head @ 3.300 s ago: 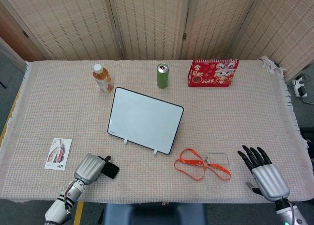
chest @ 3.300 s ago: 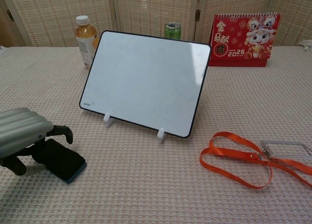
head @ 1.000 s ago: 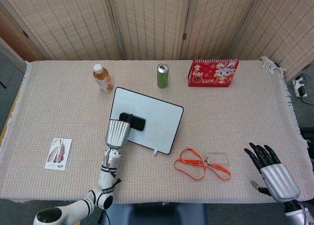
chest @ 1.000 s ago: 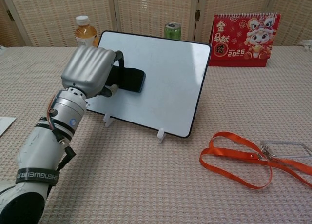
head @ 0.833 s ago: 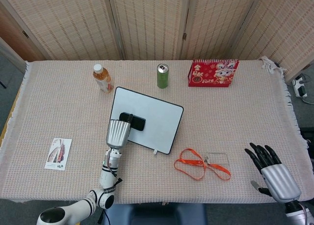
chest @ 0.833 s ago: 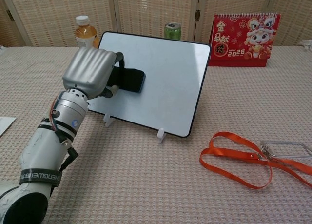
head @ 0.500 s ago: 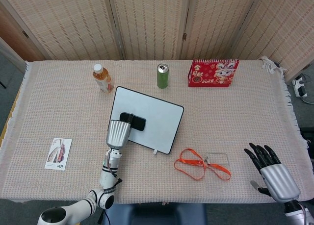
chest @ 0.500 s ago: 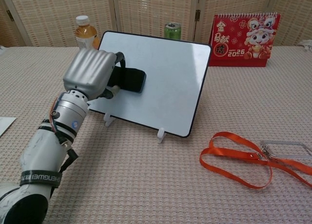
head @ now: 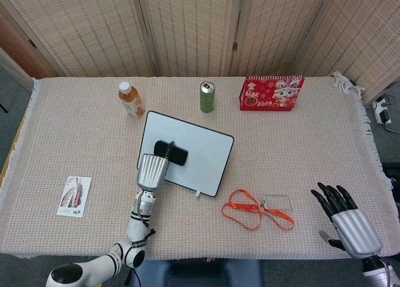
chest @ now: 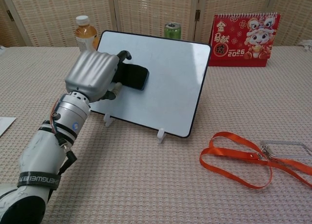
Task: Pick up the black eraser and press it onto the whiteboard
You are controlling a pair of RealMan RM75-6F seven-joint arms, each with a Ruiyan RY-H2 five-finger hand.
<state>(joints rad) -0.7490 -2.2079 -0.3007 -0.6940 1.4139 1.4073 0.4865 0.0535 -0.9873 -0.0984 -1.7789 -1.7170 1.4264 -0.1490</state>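
Note:
The white whiteboard [head: 201,161] [chest: 171,90] stands tilted on small feet at mid table. A black eraser [head: 174,153] [chest: 136,77] lies flat against the board's upper left area. My left hand [head: 151,170] [chest: 94,79] grips the eraser's left end and presses it to the board; one finger arches above the eraser's top edge. The fingers on the eraser are mostly hidden behind the hand's back. My right hand [head: 345,222] hovers near the table's front right corner, fingers spread, holding nothing; the chest view does not show it.
Behind the board stand a tea bottle [head: 130,99] [chest: 85,33], a green can [head: 207,97] [chest: 172,30] and a red desk calendar [head: 271,93] [chest: 245,41]. An orange lanyard [head: 256,209] [chest: 234,160] with a clear badge holder [chest: 286,150] lies front right. A card [head: 75,196] lies front left.
The eraser has slid a little to the right on the board with my left hand behind it, and one finger has lifted above its top edge. The right hand has stayed put.

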